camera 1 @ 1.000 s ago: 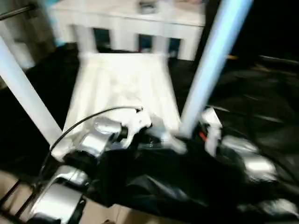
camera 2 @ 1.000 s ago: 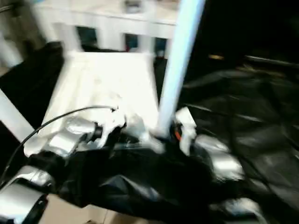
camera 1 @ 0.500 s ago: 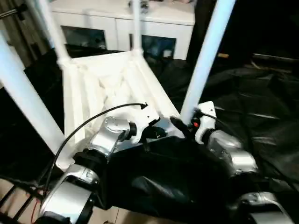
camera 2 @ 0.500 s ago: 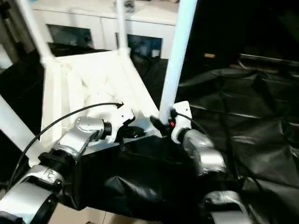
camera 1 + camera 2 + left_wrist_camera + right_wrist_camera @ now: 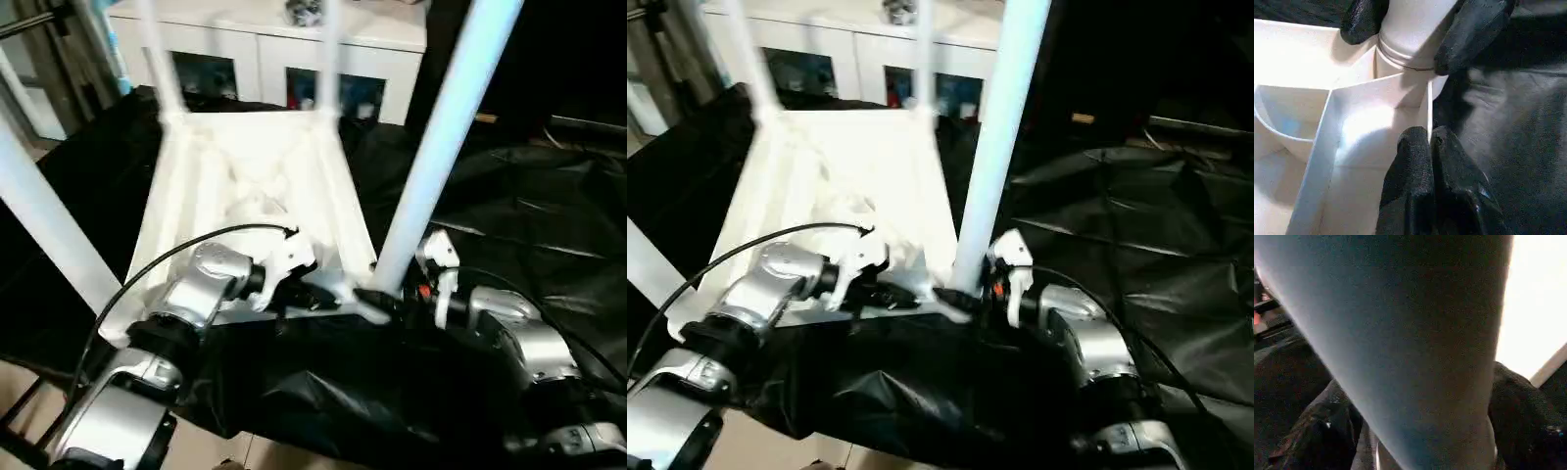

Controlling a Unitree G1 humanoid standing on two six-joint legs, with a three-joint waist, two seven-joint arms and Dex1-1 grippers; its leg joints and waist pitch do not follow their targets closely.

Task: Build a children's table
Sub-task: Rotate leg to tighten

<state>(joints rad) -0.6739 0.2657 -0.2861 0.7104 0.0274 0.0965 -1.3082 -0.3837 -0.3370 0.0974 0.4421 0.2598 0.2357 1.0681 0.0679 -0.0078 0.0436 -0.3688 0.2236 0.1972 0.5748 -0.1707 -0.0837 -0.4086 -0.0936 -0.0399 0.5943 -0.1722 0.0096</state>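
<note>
Got white plastic table (image 5: 255, 186) upside down on black sheet (image 5: 549, 215). Left gripper (image 5: 1426, 147) pinched closed at near-right corner rim; right gripper (image 5: 1410, 22) straddling white tapered leg (image 5: 436, 147), can't tell if clamped.

The children's table (image 5: 260, 186) is all white plastic and lies upside down on black sheeting, its ribbed underside facing up and its four long tube legs rising from round corner sockets. The near-right leg (image 5: 443, 132) stands between the fingers of the right gripper (image 5: 1415, 29), which flank it just above its ridged end in the socket. The left gripper (image 5: 1430, 147) is pinched on the thin rim wall (image 5: 1429, 105) just beside that socket, with the ribbed compartments spreading away beyond it.
</note>
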